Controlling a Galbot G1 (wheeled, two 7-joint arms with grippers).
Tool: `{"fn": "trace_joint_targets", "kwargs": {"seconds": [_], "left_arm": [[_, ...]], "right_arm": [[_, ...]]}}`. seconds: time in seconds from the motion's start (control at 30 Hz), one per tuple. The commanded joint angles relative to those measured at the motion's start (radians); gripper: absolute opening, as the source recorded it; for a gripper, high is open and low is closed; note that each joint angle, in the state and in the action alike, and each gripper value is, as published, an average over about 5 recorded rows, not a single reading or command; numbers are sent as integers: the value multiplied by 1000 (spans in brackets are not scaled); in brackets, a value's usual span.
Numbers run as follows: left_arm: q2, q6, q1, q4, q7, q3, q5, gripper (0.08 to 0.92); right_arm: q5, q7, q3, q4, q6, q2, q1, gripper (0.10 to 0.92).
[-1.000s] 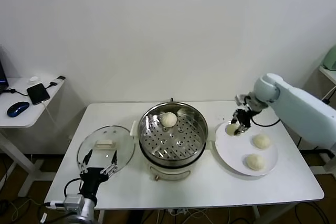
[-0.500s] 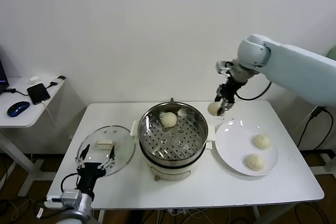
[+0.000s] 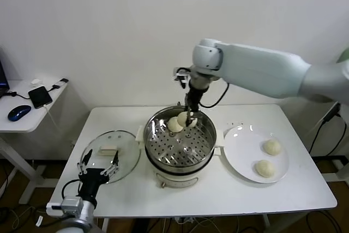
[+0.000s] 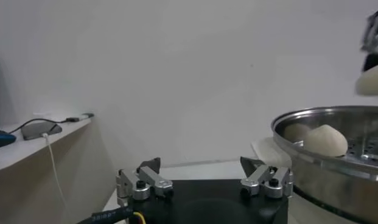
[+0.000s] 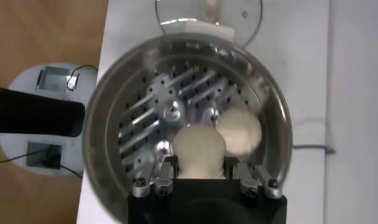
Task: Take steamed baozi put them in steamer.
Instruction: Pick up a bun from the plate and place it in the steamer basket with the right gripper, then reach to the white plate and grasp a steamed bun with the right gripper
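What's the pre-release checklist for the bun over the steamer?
1. Right tool shut on the held baozi: ok.
2. Held baozi inside the steamer rim, seen from above: ok.
3. Drop spot free: not ok, the baozi already in the tray sits right beside it, possibly touching.
4. Height above the perforated tray: cannot tell.
5. Left tool open, parked raised near the glass lid, away from the steamer: ok.
6. Two baozi left on the plate: ok.
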Motion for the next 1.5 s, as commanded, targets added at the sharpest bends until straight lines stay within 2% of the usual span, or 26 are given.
{"fn": "trace_joint_targets", "kwargs": {"seconds": [0.03, 0.27, 0.6, 0.7, 0.9, 0.97, 1.07, 1.27, 1.5], "left_arm": [[1, 3, -1, -2, 0, 2, -6, 823], [3, 2, -6, -1, 0, 2, -19, 823], [4, 2, -8, -6, 2, 9, -22, 823], [4, 2, -8, -8, 2, 9, -22, 823], [0, 3, -6, -10, 3, 12, -22, 823], [-1, 4, -6, -12, 3, 14, -22, 823], [-4, 7, -6, -16, 6, 18, -22, 823], [-7, 12, -4, -22, 11, 23, -45, 823], [-2, 27, 7, -35, 27, 21, -92, 823]], "right_arm": [[10, 70, -3, -138, -78, 211, -129, 509], [-35, 76, 1, -232, -80, 285, -203, 509], [-56, 77, 16, -237, -84, 301, -217, 515], [-61, 78, 15, -222, -85, 287, -209, 568], [-69, 83, 28, -154, -91, 217, -174, 738], [-73, 82, 39, -107, -94, 174, -148, 786], [-90, 66, 57, -13, -92, 85, -90, 817], [-159, -22, 86, 209, -42, -204, 63, 823], [-314, -181, 92, 348, 98, -544, 123, 823]]}}
